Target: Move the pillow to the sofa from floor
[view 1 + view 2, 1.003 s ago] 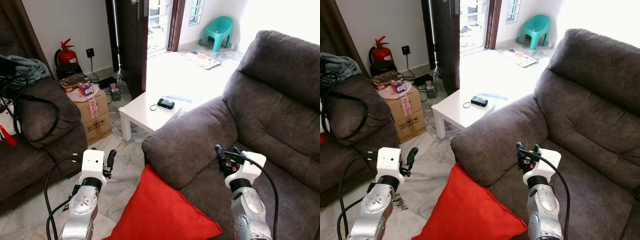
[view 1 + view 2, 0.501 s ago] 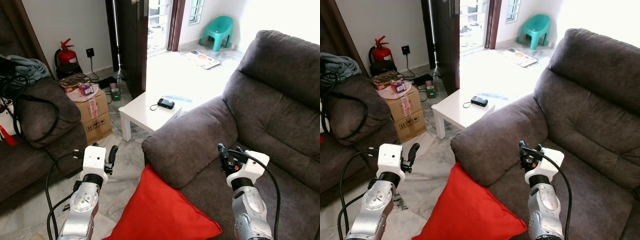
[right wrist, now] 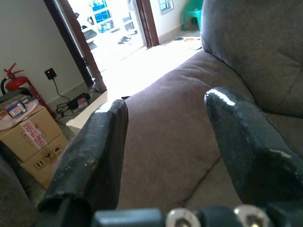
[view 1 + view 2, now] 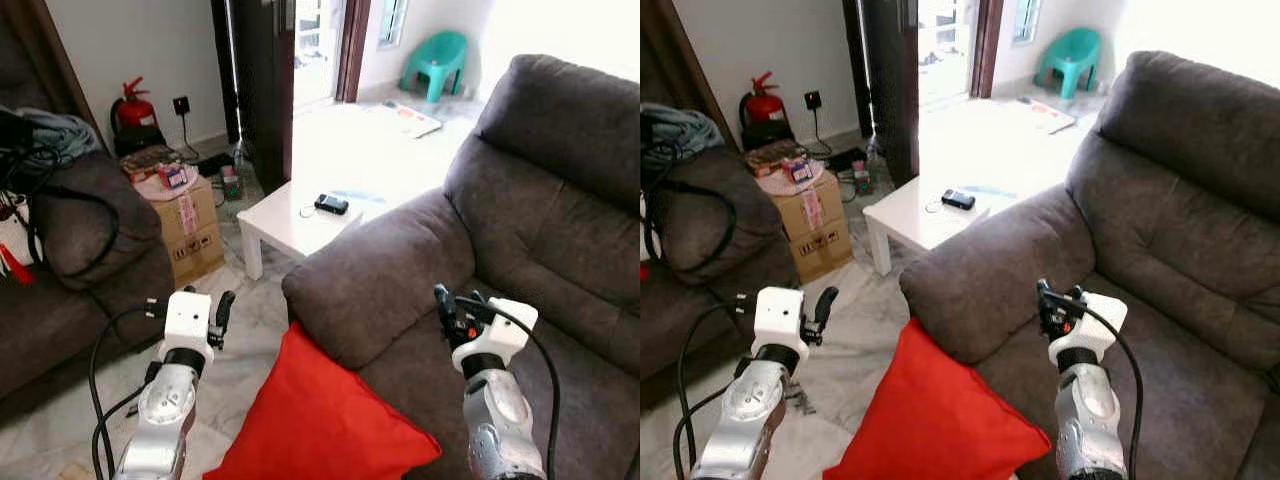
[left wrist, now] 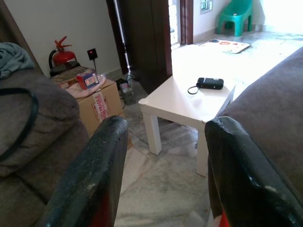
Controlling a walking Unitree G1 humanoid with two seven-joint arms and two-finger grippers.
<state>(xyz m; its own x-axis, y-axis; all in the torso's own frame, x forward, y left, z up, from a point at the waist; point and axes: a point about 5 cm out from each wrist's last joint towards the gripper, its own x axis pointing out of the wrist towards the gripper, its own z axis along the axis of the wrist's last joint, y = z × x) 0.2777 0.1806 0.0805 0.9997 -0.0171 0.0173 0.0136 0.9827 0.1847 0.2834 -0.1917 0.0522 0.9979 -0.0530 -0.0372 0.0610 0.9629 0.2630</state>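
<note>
The pillow is nearest, low between the two arms: a red square of smooth matte cloth, plump, with one corner pointing up against the sofa's arm. It leans on the front of the sofa with its right corner reaching over the edge of the seat cushion (whether its lower edge rests on the floor cannot be told, as that edge is out of frame).

The left hand is raised over the floor beside the pillow, its black fingers spread apart and holding nothing. The right hand is raised over the seat, likewise spread and empty. What is left is to pick the pillow up and place it on the seat.

The sofa is dark grey-brown with a soft, napped weave and rounded, overstuffed shapes. Beyond it stands a low white bench, hard and glossy, on pale veined marble tiles.
</note>
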